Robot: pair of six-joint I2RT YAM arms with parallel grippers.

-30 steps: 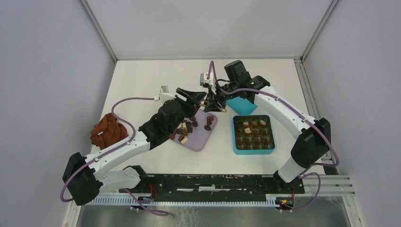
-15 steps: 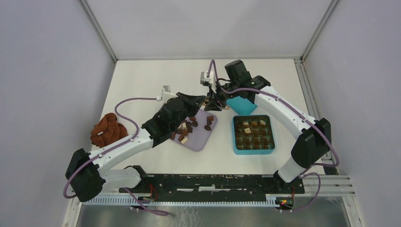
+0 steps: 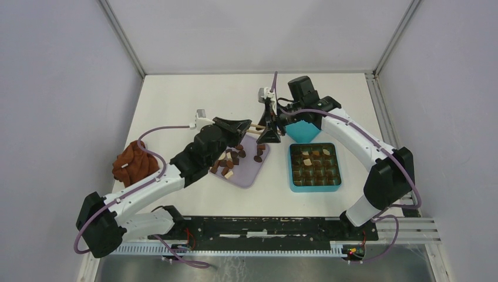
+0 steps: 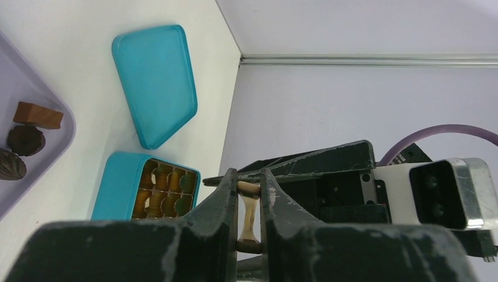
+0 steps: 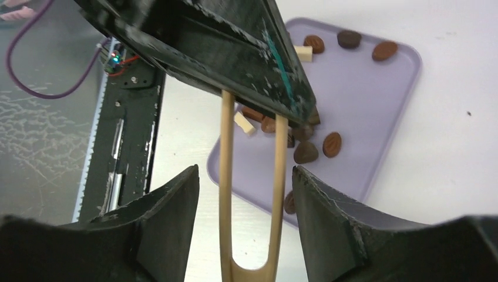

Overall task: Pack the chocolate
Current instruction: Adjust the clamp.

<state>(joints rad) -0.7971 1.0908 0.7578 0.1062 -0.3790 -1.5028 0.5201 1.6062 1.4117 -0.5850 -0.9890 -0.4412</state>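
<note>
Small brown and cream chocolate pieces (image 3: pixel 232 157) lie on a lilac tray (image 3: pixel 249 175); a few more sit in the cells of the open teal box (image 3: pixel 336 176). My left gripper (image 3: pixel 252 125) (image 4: pixel 249 176) is shut on thin wooden tongs (image 4: pixel 249 212) (image 3: pixel 260 126), held above the tray's far corner. My right gripper (image 3: pixel 269 135) (image 5: pixel 244 171) faces it. Its jaws are open on either side of the tongs (image 5: pixel 225 176) without touching them. In the right wrist view the chocolate (image 5: pixel 332 144) and tray (image 5: pixel 364 94) show below.
The teal lid (image 3: pixel 299 130) (image 4: pixel 155 82) lies just behind the box (image 4: pixel 117 179), under the right arm. A rust-brown cloth lump (image 3: pixel 134 163) sits at the table's left edge. Grey walls close in the table on three sides.
My left gripper has shut on the tongs. My right gripper has opened off them and shifted slightly right.
</note>
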